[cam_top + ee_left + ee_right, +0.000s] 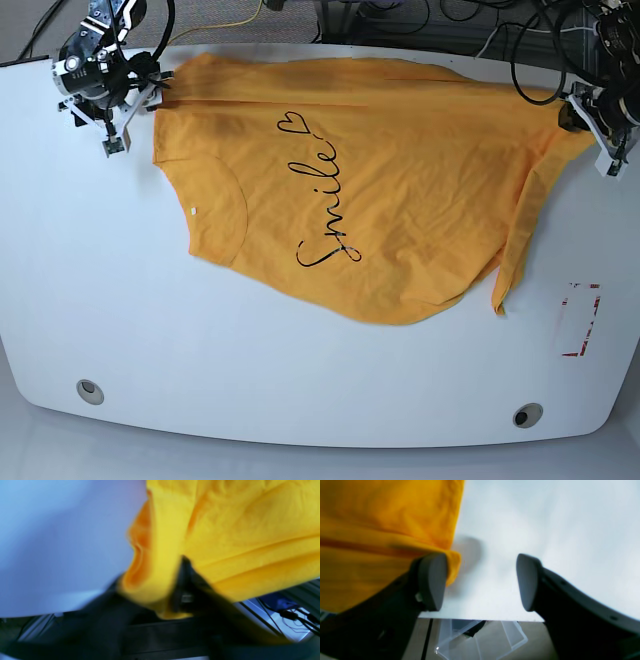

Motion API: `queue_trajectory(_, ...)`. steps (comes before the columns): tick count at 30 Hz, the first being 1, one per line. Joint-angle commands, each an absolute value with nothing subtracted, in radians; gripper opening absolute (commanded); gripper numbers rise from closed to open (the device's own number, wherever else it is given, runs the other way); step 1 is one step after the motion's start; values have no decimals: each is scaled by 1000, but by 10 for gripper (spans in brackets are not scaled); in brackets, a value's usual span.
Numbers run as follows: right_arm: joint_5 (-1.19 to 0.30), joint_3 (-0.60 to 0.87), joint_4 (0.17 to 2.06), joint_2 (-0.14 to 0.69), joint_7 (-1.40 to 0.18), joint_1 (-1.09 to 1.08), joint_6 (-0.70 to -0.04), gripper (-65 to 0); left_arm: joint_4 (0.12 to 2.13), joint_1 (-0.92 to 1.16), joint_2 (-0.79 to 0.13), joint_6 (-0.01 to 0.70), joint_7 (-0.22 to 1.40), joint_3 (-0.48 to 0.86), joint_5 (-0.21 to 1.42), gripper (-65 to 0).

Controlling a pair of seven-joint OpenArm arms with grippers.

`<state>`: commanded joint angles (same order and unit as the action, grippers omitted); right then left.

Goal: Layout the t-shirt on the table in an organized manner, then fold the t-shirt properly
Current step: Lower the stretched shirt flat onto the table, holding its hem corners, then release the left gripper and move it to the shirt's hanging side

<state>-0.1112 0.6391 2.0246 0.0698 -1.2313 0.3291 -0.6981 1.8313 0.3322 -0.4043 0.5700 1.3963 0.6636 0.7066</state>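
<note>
The orange-yellow t-shirt (350,190) lies spread on the white table (300,380), lettering and heart facing up, its lower edge slanting and one side folded into a strip at the right. My left gripper (590,122) is at the far right edge, shut on a bunched corner of the t-shirt (225,530); in the blurred left wrist view the gripper (152,585) has cloth wrapped between its dark fingers. At the top left corner my right gripper (125,100) stands open. In its wrist view the gripper (480,582) has bare table (545,530) in its gap, and one finger (432,582) touches the t-shirt's edge (382,530).
Two grommet holes (90,391) (527,415) sit near the front edge. A red rectangular mark (578,320) lies at the right. Cables (400,15) run behind the table. A clear plastic box (480,637) shows below the table edge.
</note>
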Motion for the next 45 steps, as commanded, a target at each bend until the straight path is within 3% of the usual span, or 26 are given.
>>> queue_trajectory(4, -111, 639, 2025, 70, -1231, 329, -698, -208, 1831, 331, -406, 570, 1396, 667, 707, -228)
queue_trajectory(13, -117, 639, 2025, 70, -1230, 328, -698, -220, 1833, 266, -450, 570, 1396, 756, 839, -224)
queue_trajectory(19, -117, 639, 2025, 70, -1230, 292, -698, -235, 1825, 88, -467, 545, 1396, 751, 917, -224)
queue_trajectory(27, -117, 639, 2025, 70, -1230, 252, -698, -235, 1721, -249, -414, 407, 1386, 545, 737, -224)
queue_trajectory(37, -114, 639, 2025, 45, -1230, 216, -698, -235, 1460, -510, -331, 404, 1194, 286, 366, -224)
queue_trajectory(45, -116, 662, 2023, 25, -1230, 206, -698, -235, 1167, -607, -298, 406, 1000, 156, 252, -224)
